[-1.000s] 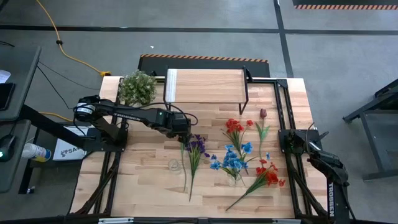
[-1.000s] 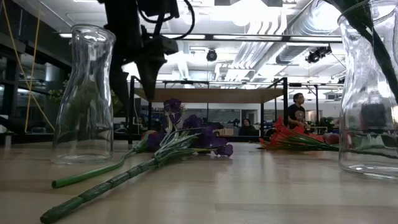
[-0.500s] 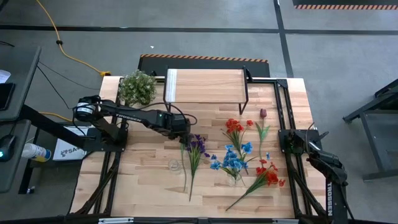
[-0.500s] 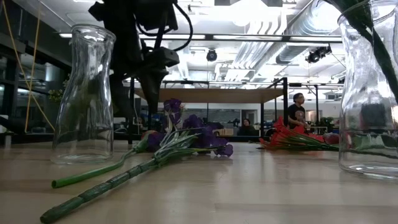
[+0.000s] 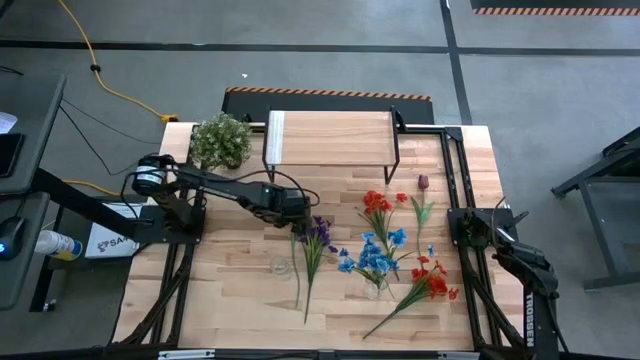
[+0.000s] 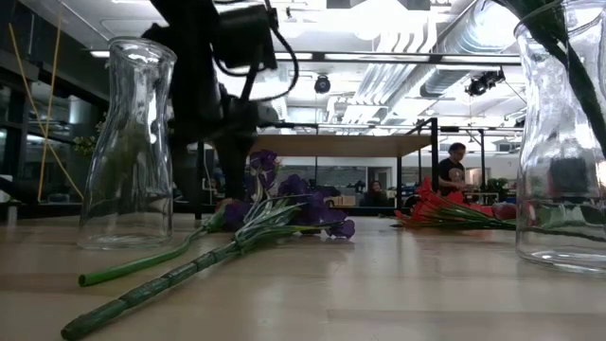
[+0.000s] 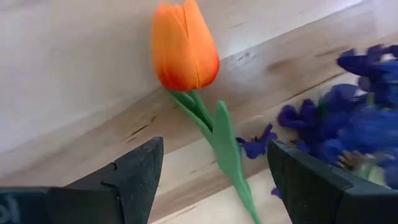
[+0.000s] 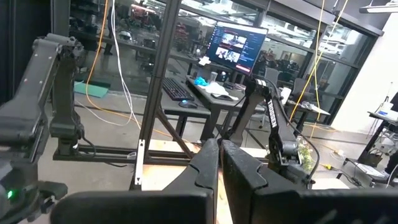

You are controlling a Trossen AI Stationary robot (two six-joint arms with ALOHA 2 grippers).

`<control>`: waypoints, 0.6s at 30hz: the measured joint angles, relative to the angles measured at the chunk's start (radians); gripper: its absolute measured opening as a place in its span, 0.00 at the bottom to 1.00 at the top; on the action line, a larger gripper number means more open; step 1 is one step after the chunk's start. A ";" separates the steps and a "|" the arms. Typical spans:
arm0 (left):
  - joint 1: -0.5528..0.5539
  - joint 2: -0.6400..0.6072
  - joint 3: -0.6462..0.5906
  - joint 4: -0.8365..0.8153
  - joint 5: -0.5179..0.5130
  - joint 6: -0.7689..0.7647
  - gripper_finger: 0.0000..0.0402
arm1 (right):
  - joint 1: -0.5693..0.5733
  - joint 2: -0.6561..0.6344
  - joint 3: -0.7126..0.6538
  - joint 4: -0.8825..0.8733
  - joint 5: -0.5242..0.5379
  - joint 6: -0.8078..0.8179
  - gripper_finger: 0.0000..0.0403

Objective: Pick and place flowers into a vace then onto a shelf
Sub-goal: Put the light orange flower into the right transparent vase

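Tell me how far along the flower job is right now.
Partly done: blue flowers look to be already in a vase. In hand: the left gripper, open, is over the orange tulip, nothing gripped. Left: purple and red flowers lie on the table, the shelf is bare. The right gripper is shut, parked.

Purple flowers [image 7: 348, 118] beside orange tulip [image 7: 184, 46]

The orange tulip [image 7: 185, 45] stem runs off the frame edge (left wrist view), lower end unseen.
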 joint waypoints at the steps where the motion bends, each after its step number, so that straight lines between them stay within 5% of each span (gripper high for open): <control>1: 0.000 0.017 0.001 0.004 0.012 -0.009 0.79 | -0.001 0.000 0.000 0.000 0.000 0.000 0.03; 18: 0.000 0.098 0.006 -0.012 0.040 -0.044 0.74 | -0.003 0.000 0.000 0.000 0.000 0.006 0.03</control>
